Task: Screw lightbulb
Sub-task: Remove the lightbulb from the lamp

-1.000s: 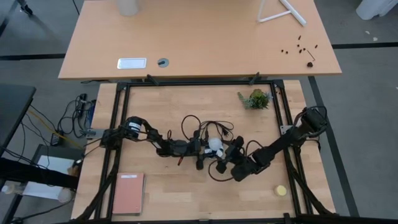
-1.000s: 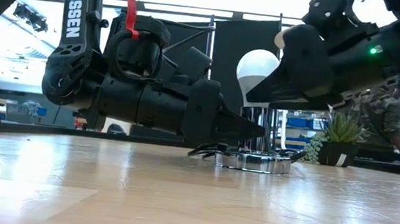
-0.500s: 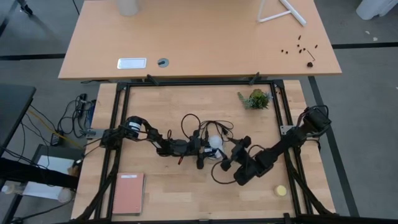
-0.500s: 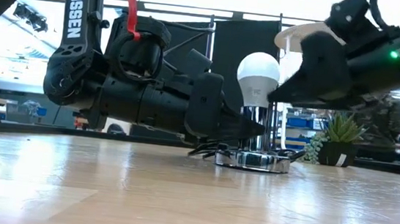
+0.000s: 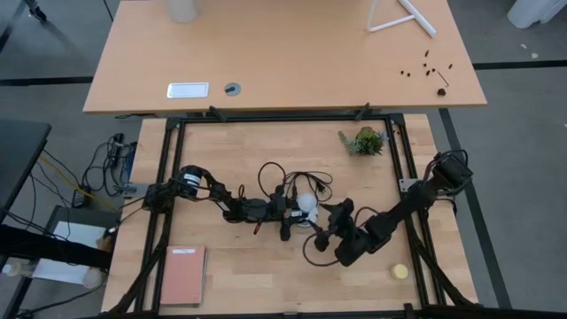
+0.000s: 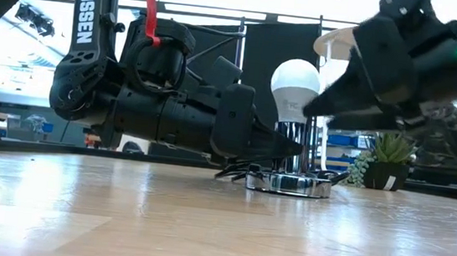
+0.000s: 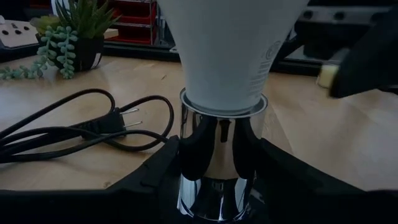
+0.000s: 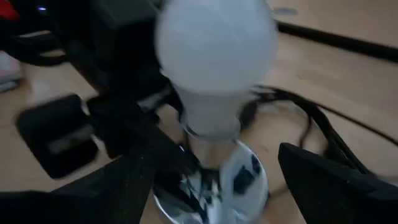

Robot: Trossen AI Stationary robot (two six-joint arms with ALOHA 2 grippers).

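R gripper [image 5: 326,232] is backing off toward lower right of the high view w/ fingers apart, letting go of the bulb [image 6: 295,87], which is standing upright in the socket [image 6: 289,182] at centre. Judging by that, a regrip or finish. L gripper [image 6: 281,150] is clamping the socket stem. 1 s ago R was around the bulb.

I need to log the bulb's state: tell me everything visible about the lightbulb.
The lightbulb is matte white and pear-shaped, standing upright, dome up, with its narrow end seated in the chrome socket near the table's middle. Small grey print marks its neck. The left gripper clamps the socket below it; the right gripper is open beside the bulb, not touching.
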